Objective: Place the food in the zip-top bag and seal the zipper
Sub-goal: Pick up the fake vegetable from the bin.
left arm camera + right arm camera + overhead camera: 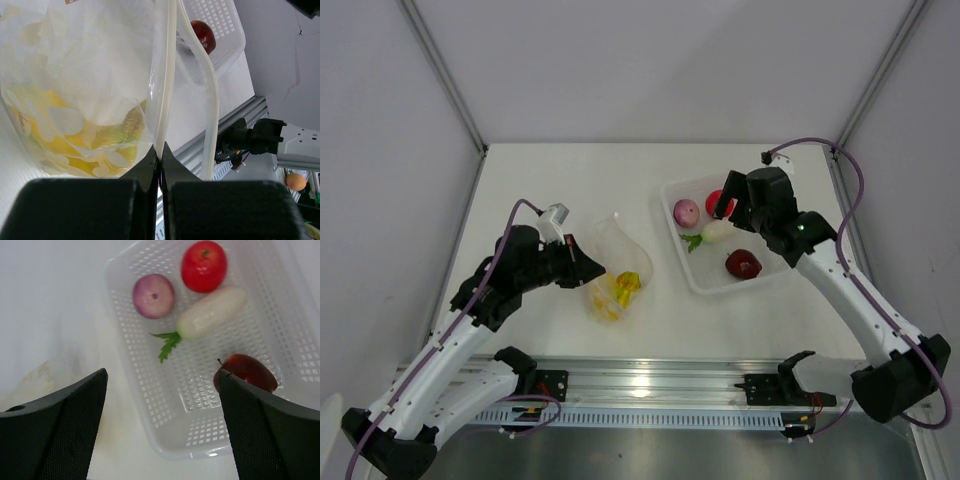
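My left arm is raised over the table, left gripper [160, 161] pinched tight on the mouth edge of the zip-top bag [613, 240]. The bag lies beside the tray [706, 277] with the banana bunch [625, 283] inside. My right arm bends over the tray, right gripper [161, 375] spread wide above the onion [153, 295], red fruit [203, 266], white piece [212, 311] and apple [247, 371].
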`<move>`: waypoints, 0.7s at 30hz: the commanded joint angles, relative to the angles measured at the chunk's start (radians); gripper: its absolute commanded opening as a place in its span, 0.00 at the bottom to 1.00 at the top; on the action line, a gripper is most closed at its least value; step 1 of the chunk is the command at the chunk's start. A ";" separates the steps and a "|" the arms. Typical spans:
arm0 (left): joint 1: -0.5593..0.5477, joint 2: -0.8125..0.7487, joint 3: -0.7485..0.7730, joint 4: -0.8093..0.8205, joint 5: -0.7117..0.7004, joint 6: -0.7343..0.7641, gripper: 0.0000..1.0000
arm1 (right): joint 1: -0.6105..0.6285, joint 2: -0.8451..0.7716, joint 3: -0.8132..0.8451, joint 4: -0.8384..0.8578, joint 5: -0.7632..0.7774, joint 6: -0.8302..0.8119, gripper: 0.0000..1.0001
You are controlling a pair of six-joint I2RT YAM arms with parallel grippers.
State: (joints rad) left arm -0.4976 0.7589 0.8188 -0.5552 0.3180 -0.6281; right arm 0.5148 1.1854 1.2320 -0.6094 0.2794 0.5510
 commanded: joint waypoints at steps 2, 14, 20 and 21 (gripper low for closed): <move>0.010 -0.010 -0.004 0.034 0.012 0.008 0.01 | -0.117 0.141 0.032 -0.029 -0.016 0.118 0.91; 0.010 -0.021 -0.003 0.029 0.016 0.014 0.01 | -0.185 0.414 0.086 0.028 0.012 0.446 0.87; 0.010 -0.017 -0.023 0.047 0.033 0.010 0.01 | -0.197 0.522 0.135 0.014 0.029 0.526 0.86; 0.010 -0.018 -0.023 0.047 0.035 0.010 0.00 | -0.199 0.534 0.139 0.007 0.027 0.544 0.85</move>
State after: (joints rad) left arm -0.4961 0.7506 0.8051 -0.5453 0.3267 -0.6281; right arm 0.3237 1.6775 1.3212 -0.6010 0.2810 1.0023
